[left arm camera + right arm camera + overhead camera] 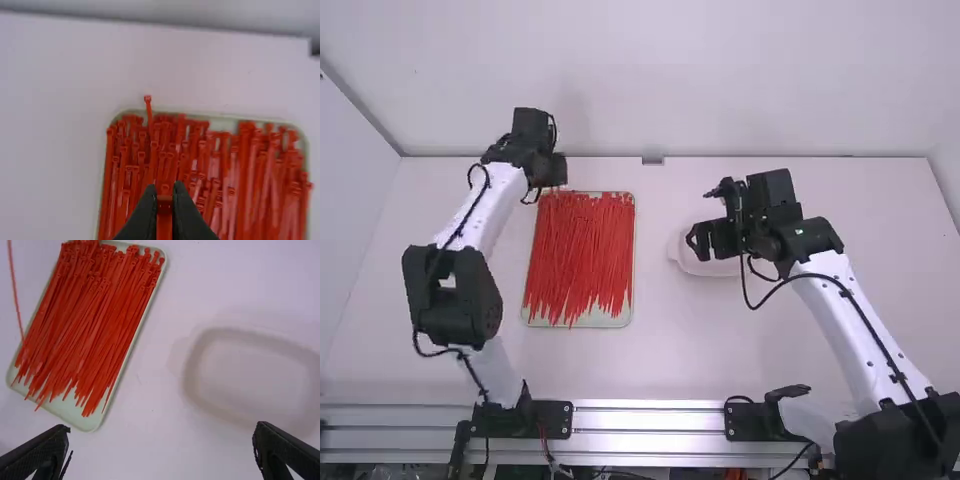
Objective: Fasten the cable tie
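Left gripper (164, 192) is at one end of the tray (220, 119), and its jaws are pressed in on a single red tie (164, 225). The strap sits squarely between the two black fingers (145, 217), pinched tight. Below and beyond those jaws lies the pile (235, 170) of red ties, packed side by side along the tray, heads lined up at the rim past the fingertips. One head (147, 99) pokes out over that rim onto the white table (60, 100), straight ahead of the jaws. Whether it belongs to the pinched tie, I cannot tell, because its strap is lost among the others. Over to the right gripper (160, 427): its jaws are spread wide, with white table showing between them. Ahead of one finger (42, 452) is the tray again, red ties fanning towards its near rim. Ahead of the other finger is a shallow white dish (250, 375) with rounded corners. From the high view, the right gripper hangs just over the dish's edge. The dish lies beside the tray, apart from it and well apart from the left jaws.
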